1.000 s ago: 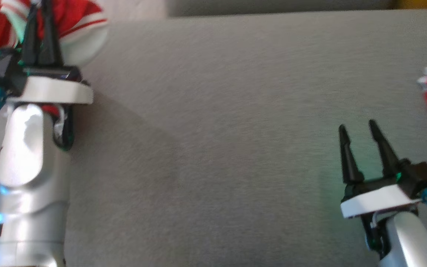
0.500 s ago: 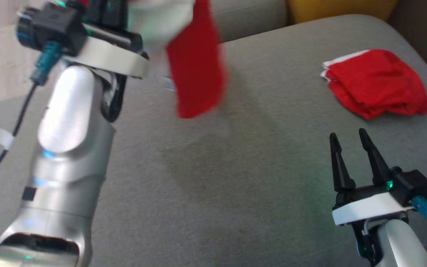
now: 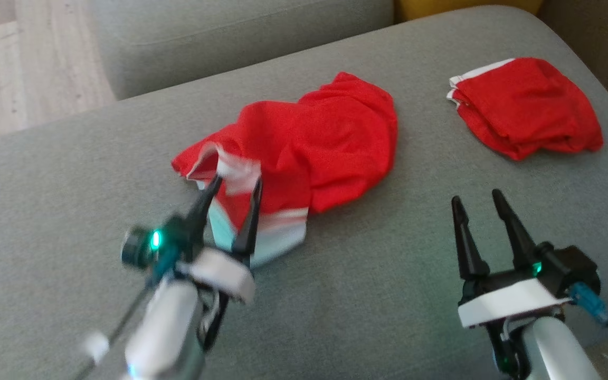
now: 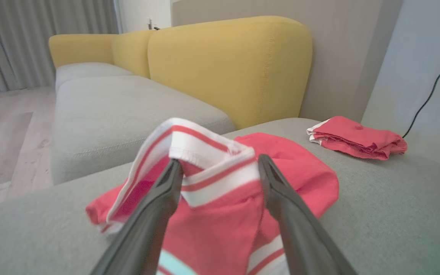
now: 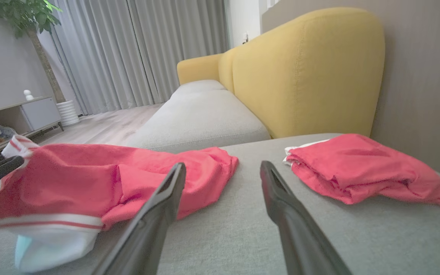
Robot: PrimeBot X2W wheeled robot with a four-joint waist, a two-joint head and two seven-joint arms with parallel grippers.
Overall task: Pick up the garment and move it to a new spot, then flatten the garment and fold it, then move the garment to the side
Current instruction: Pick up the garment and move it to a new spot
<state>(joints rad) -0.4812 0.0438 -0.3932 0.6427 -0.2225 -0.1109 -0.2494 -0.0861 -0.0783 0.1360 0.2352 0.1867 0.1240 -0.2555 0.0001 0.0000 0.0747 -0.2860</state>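
Note:
The garment (image 3: 325,137) is red with a white and red striped hem and a pale blue patch. It lies crumpled in the middle of the grey cushion (image 3: 45,200). My left gripper (image 3: 236,183) is low at its near end, open, with the raised hem (image 4: 204,147) standing loosely between the spread fingers. The right wrist view shows the garment (image 5: 90,172) at left. My right gripper (image 3: 476,197) hovers open over bare cushion to the garment's right, nothing between its fingers (image 5: 159,202).
A second red garment (image 3: 525,108), folded, lies at the cushion's far right corner. Behind are a yellow backrest (image 4: 227,68) and another grey seat cushion (image 4: 120,107). Wooden floor (image 3: 29,68) lies beyond the left edge.
The head camera has shifted. My left gripper, shut on the lifted garment before, has come down and opened; the garment now lies on the cushion. The right gripper stays open.

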